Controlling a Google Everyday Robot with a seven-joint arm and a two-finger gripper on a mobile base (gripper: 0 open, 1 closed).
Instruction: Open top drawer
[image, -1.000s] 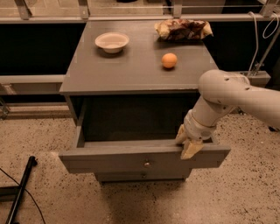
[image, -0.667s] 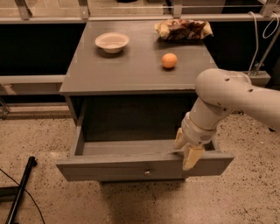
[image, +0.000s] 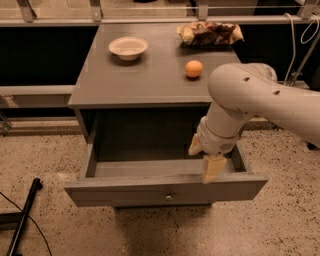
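Grey top drawer (image: 125, 189) (pulled out), hand (image: 204, 162) at its front edge.

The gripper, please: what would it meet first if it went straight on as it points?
Pointing down, the gripper would probably first meet the front rim of the top drawer, or its floor just behind; depth is unclear.
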